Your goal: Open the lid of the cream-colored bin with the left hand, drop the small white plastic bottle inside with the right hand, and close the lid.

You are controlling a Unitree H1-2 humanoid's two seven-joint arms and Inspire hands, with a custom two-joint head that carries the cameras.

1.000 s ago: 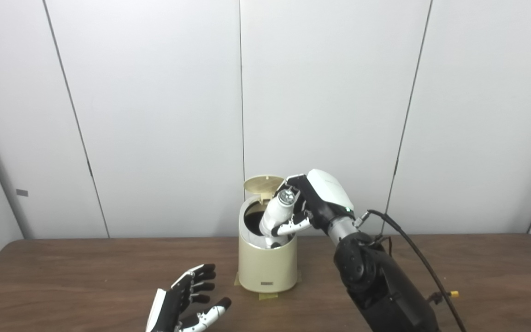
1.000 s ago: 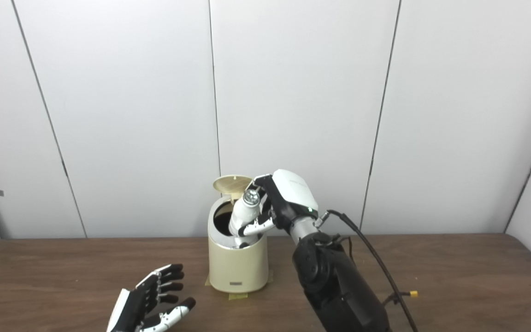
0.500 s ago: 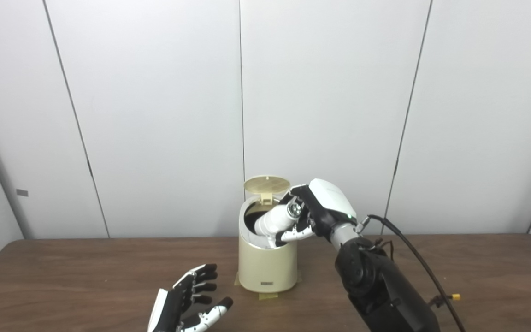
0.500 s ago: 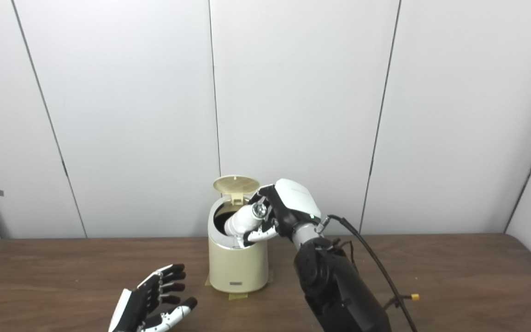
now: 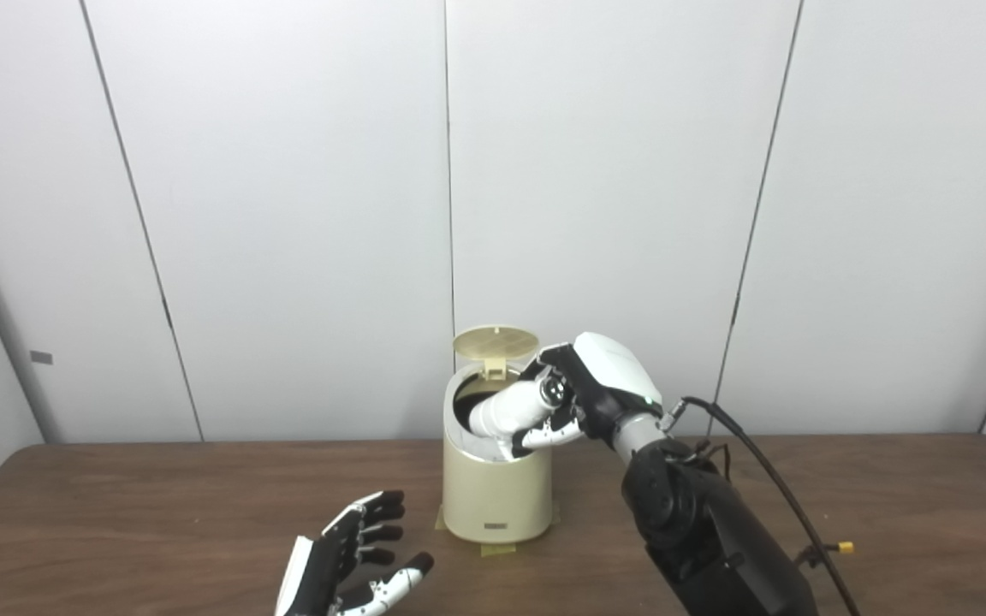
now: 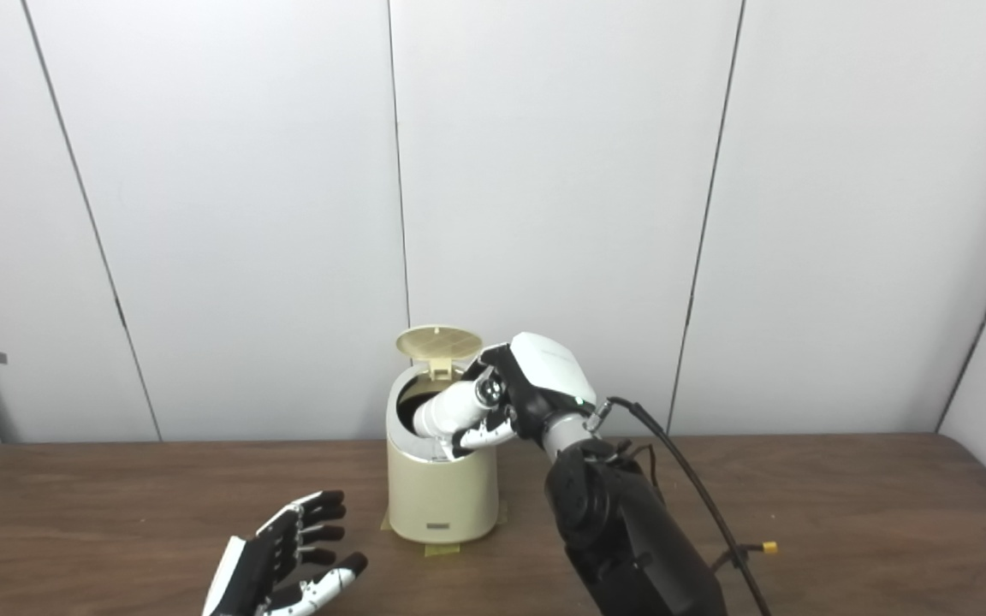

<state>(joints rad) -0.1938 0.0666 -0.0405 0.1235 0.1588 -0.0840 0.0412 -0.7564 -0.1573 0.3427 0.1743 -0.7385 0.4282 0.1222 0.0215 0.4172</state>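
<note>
The bottle (image 5: 510,407) is in my right hand (image 5: 589,395), lying nearly level across the bin's (image 5: 497,496) top rim, its base poking into the dark opening and its capped end pointing back toward my palm. My right fingers (image 5: 546,435) are curled around its body, the white, black-tipped thumb showing beneath it and the fingers above and behind, so the grip is closed on the bottle. The bin stands on the table (image 5: 159,505), near the back wall, with bits of tape (image 5: 493,549) showing under its base. Its lid (image 5: 495,341) is flipped up on the rear hinge, standing almost upright behind the opening, just beside my right hand's fingertips. A small dark label (image 5: 495,526) sits low on the front of the bin; it is too small for me to read, and I can make out no writing on the bottle either. My left hand (image 5: 347,567) rests low over the table in front and to the left of the bin, well apart from it, palm turned inward, fingers spread and holding nothing. A black cable (image 5: 767,466) loops from my right wrist down along the forearm.
</note>
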